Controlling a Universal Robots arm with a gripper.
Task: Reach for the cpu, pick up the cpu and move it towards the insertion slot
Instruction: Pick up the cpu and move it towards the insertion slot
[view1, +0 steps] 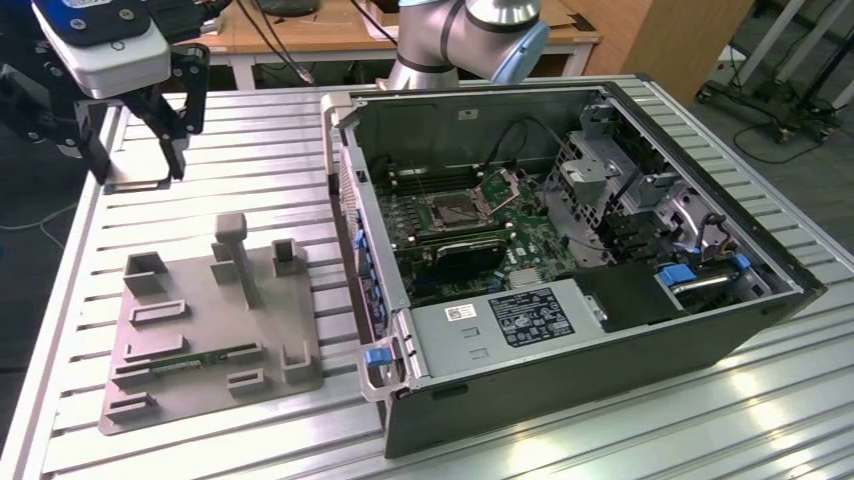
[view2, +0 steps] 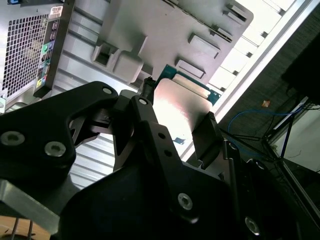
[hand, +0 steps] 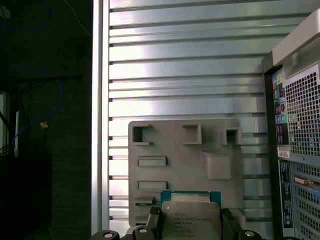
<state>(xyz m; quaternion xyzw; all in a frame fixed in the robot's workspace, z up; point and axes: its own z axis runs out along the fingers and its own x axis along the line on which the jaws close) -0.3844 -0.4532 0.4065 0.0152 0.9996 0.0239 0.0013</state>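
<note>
My gripper hangs above the slatted table at the exterior view's far left, behind the grey plastic tray. It is shut on the cpu, a thin pale square held flat between the two black fingers. In both wrist views the cpu shows its silver top and green rim, clamped at two opposite edges. The insertion slot lies inside the open computer case, with its hinged metal plate raised, well to the exterior view's right of the gripper.
The open computer case takes up the exterior view's right half; its near wall stands between gripper and slot. The tray carries upright posts and a narrow green circuit strip. The table's edge and a dark floor lie beyond.
</note>
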